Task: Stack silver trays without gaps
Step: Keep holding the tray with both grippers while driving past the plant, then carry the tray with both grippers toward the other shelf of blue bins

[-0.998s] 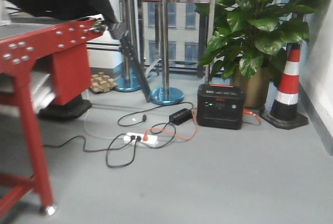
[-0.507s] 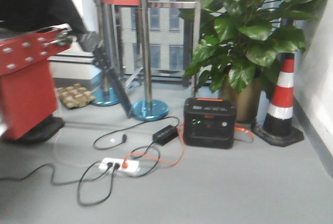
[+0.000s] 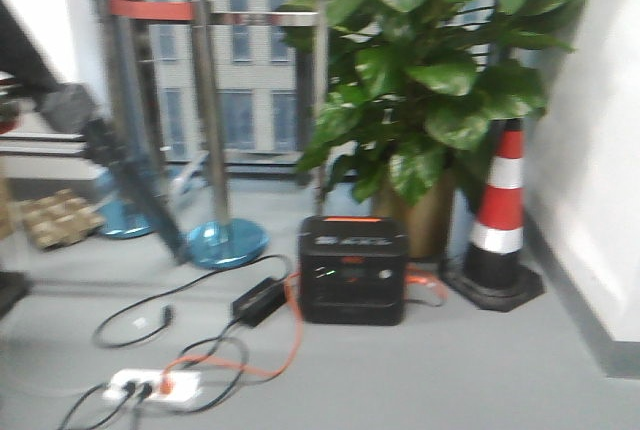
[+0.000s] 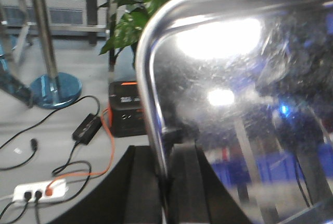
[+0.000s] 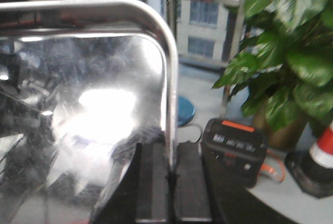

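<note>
In the left wrist view a shiny silver tray [image 4: 234, 94] fills the right side, held up off the floor. Its rounded rim runs down between the black fingers of my left gripper [image 4: 163, 156], which is shut on it. The right wrist view shows a silver tray [image 5: 83, 99] on the left side, its rim pinched by my right gripper [image 5: 170, 151], also shut. I cannot tell whether both grippers hold the same tray. Neither trays nor grippers appear in the front view.
On the grey floor ahead are a black power station [image 3: 352, 268], a large potted plant [image 3: 430, 80], a striped traffic cone [image 3: 497, 220], steel stanchions on blue bases [image 3: 228, 243], and a power strip [image 3: 155, 386] with loose cables. A white wall [image 3: 600, 150] stands at right.
The front view has swung to the right: the red table has slid out of frame at the left, and the plant, power station and cone have shifted leftward.
</note>
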Available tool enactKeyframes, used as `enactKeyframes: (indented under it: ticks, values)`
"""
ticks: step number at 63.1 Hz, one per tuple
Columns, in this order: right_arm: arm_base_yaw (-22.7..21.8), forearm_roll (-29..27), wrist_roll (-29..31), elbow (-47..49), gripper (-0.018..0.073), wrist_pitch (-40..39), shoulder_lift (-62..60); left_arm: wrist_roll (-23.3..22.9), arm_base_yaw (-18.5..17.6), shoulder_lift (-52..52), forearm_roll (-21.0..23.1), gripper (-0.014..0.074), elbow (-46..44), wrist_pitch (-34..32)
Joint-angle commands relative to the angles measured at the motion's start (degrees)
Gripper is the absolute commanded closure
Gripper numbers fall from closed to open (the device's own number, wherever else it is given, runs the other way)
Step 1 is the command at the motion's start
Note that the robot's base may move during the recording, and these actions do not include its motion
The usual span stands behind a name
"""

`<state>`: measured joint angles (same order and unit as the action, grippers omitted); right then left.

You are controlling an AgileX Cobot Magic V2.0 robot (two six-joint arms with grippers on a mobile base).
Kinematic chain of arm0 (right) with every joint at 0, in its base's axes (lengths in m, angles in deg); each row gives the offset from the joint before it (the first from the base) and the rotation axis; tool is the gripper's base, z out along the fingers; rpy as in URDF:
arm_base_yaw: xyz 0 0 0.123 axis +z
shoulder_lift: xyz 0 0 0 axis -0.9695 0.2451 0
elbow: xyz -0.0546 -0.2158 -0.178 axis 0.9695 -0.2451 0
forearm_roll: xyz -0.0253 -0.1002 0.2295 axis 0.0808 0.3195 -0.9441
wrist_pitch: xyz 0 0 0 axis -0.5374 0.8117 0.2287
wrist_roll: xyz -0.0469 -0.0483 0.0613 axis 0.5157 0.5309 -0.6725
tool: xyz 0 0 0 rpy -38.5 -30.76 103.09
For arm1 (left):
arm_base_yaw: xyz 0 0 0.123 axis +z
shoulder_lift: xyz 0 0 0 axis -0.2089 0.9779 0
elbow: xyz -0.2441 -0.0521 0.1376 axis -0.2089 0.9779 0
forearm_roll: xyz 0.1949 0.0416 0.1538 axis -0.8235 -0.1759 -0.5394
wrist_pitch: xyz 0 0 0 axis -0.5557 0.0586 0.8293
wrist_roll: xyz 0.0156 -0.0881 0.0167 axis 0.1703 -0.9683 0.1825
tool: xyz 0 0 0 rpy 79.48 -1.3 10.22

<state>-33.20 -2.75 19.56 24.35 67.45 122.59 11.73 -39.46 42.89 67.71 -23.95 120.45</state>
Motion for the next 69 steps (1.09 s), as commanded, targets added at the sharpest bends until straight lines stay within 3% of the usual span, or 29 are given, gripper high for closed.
enactKeyframes:
  ticks: [1, 24, 69]
  values:
    - [1.05, -1.31, 0.30, 0.18, 0.0638, -12.75, -0.19, 1.25, -1.30, 0.03, 3.33, 0.0613, -0.17, -3.90]
    - [1.05, -1.31, 0.30, 0.18, 0.0638, -23.02, -0.19, 1.25, -1.30, 0.03, 3.02, 0.0613, -0.17, -3.90]
    - [1.05, -1.31, 0.30, 0.18, 0.0638, -34.67, -0.19, 1.25, -1.30, 0.03, 3.02, 0.0613, -0.17, -3.90]
